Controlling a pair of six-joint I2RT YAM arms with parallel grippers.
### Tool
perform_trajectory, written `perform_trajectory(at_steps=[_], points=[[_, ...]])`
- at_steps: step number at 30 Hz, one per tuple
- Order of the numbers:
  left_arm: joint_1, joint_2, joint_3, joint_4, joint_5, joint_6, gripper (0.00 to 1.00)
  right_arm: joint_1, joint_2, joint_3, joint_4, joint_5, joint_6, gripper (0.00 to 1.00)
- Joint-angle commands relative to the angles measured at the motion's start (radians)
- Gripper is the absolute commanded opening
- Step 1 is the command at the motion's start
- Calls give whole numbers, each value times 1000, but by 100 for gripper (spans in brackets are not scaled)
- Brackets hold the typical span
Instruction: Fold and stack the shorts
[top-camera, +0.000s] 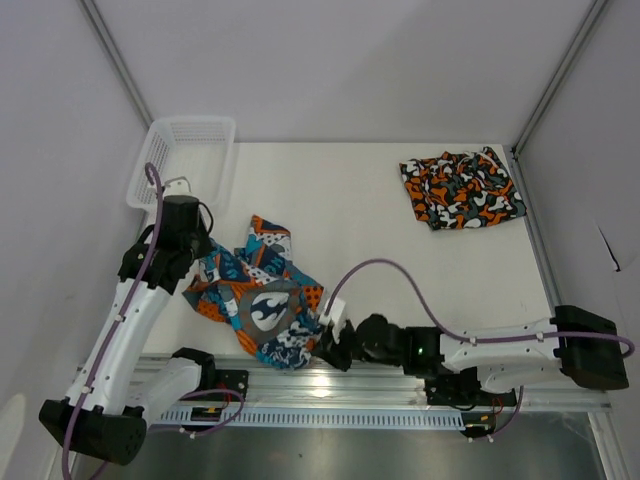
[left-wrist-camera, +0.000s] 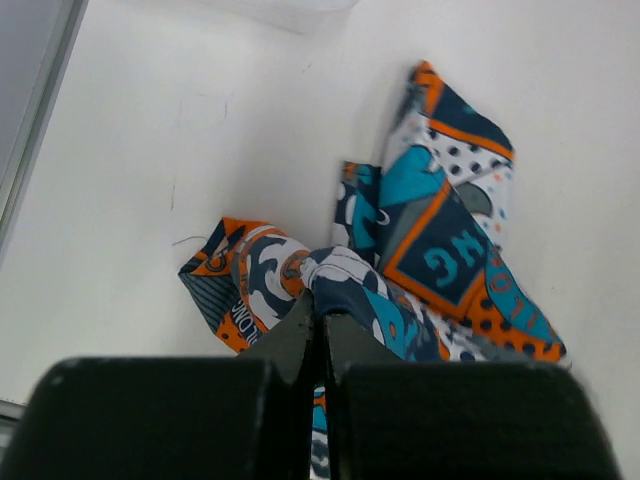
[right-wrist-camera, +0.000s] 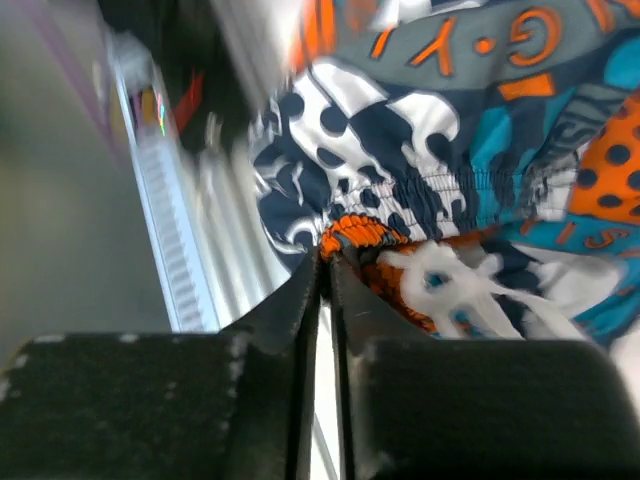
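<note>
So from the top, the cartoon shorts (top-camera: 262, 295) lie rumpled at the front left of the table (top-camera: 350, 200), with the camo shorts (top-camera: 462, 190) folded at the back right. Left wrist: the left gripper (left-wrist-camera: 318, 312) is pinched tight on a bunch of cartoon fabric. Right wrist: the right gripper (right-wrist-camera: 325, 262) is clamped on their orange gathered edge
</note>
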Motion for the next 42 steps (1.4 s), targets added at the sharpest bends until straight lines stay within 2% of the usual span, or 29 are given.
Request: perform_trajectory(at_steps=[1,3,4,5,8,10,12,14,17,22,27,33,42], points=[[50,14,-16,47,57,29,0,197,43,-10,-147,218,-102,21],[72,11,-17,47,51,32,0,248,92,13,-205,313,-76,30],[78,6,-19,45,48,32,0,267,102,22,-213,332,-64,41],[89,5,-22,45,45,32,0,268,105,21,-213,342,-28,45],[104,-1,-40,44,36,30,0,209,47,-22,-148,275,22,50],[112,2,-45,41,22,27,0,148,-18,-53,-71,164,68,52],[118,5,-48,34,11,23,0,33,-41,-91,1,51,151,52],[118,5,-52,34,5,20,0,-52,-24,-105,52,-37,197,56],[118,-4,-59,39,24,20,0,-115,37,-78,54,-99,211,60],[118,-18,-66,47,39,21,0,-195,207,28,61,-190,223,59],[118,-20,-69,51,47,26,0,-258,379,94,124,-292,296,51],[118,-20,-71,53,51,26,0,-255,460,143,138,-251,278,57],[118,-23,-72,54,54,29,0,-249,540,267,12,-159,202,60]])
